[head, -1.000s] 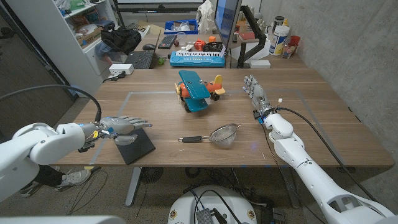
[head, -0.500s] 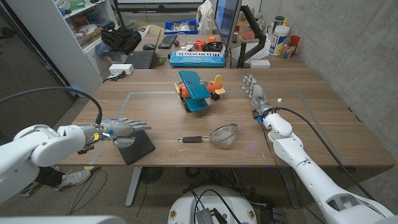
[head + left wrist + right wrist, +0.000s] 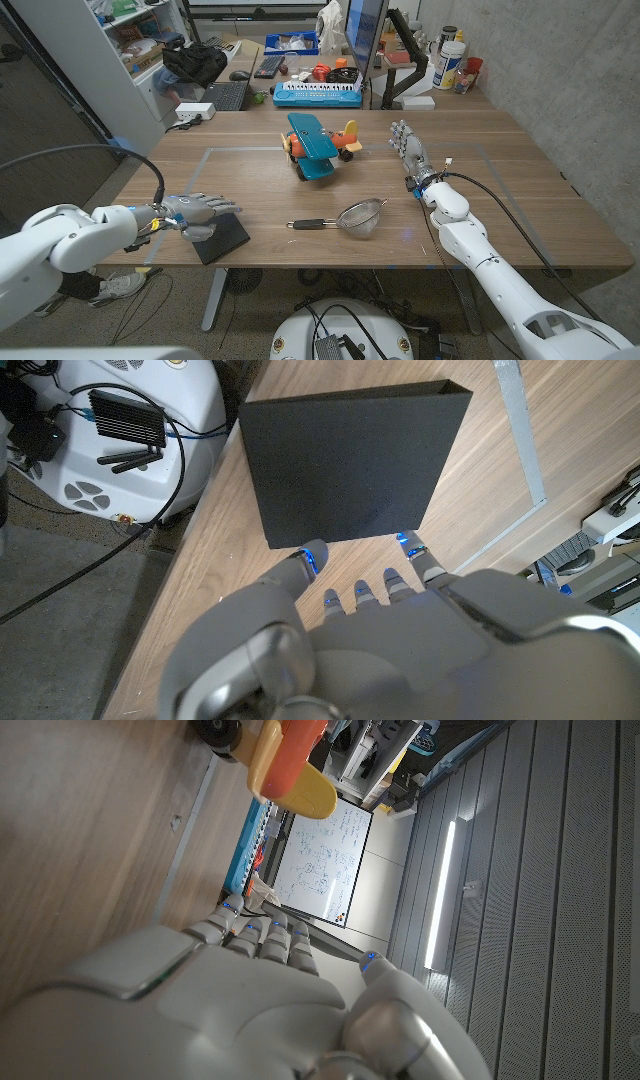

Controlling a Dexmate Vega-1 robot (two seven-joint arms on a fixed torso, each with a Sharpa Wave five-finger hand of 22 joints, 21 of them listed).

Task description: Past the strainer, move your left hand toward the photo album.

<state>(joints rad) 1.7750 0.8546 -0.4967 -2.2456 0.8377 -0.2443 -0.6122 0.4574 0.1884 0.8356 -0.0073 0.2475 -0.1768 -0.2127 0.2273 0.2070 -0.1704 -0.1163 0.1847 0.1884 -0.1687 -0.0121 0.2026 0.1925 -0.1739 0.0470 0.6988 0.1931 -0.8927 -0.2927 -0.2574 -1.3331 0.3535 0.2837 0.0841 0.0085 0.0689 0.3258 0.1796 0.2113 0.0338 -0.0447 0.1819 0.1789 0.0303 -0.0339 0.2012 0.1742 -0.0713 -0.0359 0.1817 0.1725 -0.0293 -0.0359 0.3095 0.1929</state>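
Observation:
The photo album [image 3: 220, 237] is a flat black square near the table's front edge on the left, also seen in the left wrist view [image 3: 350, 460]. My left hand [image 3: 198, 209] hovers at its left corner with fingers stretched out over it, holding nothing; its fingertips [image 3: 310, 554] reach the album's near edge. The metal strainer [image 3: 359, 217] lies right of the album, its black handle pointing left. My right hand [image 3: 409, 146] stands on its edge at the right, fingers straight and empty, also seen in the right wrist view [image 3: 230, 990].
A blue toy biplane [image 3: 318, 146] with a yellow tail [image 3: 290, 765] stands behind the strainer at the table's middle. A blue toy keyboard [image 3: 317, 94], a monitor and desk clutter line the far edge. Tape lines mark the tabletop [image 3: 500, 200].
My left hand has moved slightly down and toward the table's front edge. The right hand and the objects have stayed put.

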